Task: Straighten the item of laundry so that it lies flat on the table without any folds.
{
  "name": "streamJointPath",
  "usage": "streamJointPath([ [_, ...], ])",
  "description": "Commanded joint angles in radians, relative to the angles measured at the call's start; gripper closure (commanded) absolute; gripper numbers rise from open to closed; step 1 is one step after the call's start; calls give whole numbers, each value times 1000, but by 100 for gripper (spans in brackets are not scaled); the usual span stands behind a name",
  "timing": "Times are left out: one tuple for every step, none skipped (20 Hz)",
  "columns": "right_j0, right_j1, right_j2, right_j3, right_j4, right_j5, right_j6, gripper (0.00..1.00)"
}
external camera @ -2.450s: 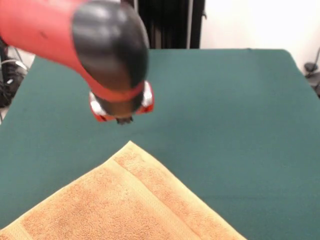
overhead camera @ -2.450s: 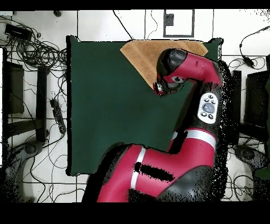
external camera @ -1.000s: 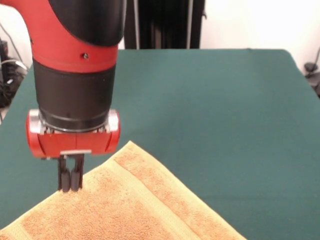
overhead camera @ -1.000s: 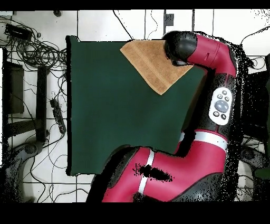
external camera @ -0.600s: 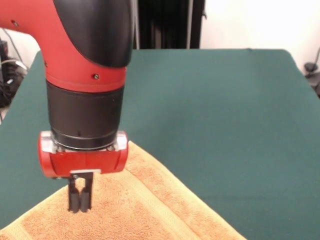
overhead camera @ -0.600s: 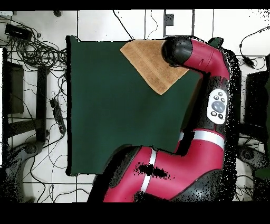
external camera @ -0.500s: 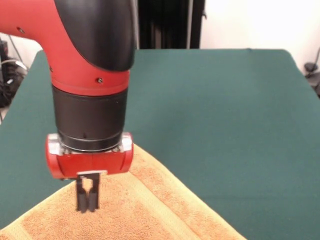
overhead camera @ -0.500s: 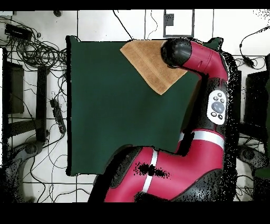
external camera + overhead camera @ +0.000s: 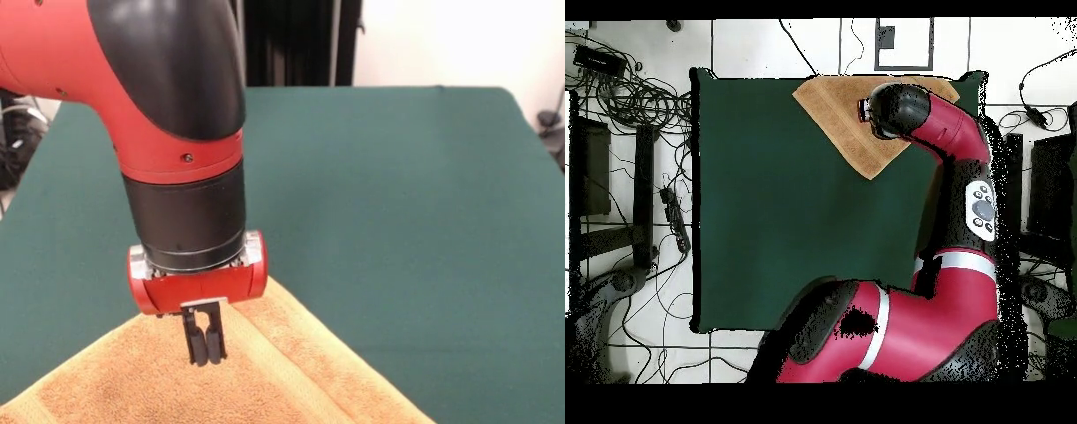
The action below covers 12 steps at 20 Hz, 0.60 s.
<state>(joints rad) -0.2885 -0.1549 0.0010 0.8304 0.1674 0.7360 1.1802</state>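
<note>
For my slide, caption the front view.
Sawyer's shut gripper poised over an orange-tan towel on the green table.

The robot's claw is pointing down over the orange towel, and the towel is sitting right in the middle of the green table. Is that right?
Not quite. The claw does point down over the towel, but the towel isn't in the middle. The overhead view shows it at one edge of the table, near a corner.

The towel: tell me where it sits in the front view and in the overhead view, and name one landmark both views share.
Front view: the towel fills the bottom left, its corner pointing up under the gripper.
Overhead view: the towel lies at the top edge of the table, right of centre, partly under the arm.
Shared landmark: the red arm over the towel.
</note>
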Motion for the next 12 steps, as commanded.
streamJointPath([
  [-6, -2, 154, 196, 20, -28, 63, 100],
  [-5, 3, 150, 190, 11, -24, 66, 100],
  [-3, 9, 146, 184, 1, -20, 68, 100],
  [0, 16, 140, 175, -8, -19, 74, 100],
  [4, 21, 131, 168, -17, -22, 80, 100],
  [13, 30, 114, 152, -30, -20, 89, 100],
  [20, 40, 99, 137, -42, -25, 95, 100],
  [26, 51, 87, 120, -52, -29, 98, 100],
  [31, 63, 74, 104, -62, -33, 101, 100],
  [36, 74, 64, 88, -70, -36, 106, 100],
  [37, 82, 63, 80, -75, -44, 106, 100],
  [39, 89, 60, 72, -81, -45, 111, 100],
])
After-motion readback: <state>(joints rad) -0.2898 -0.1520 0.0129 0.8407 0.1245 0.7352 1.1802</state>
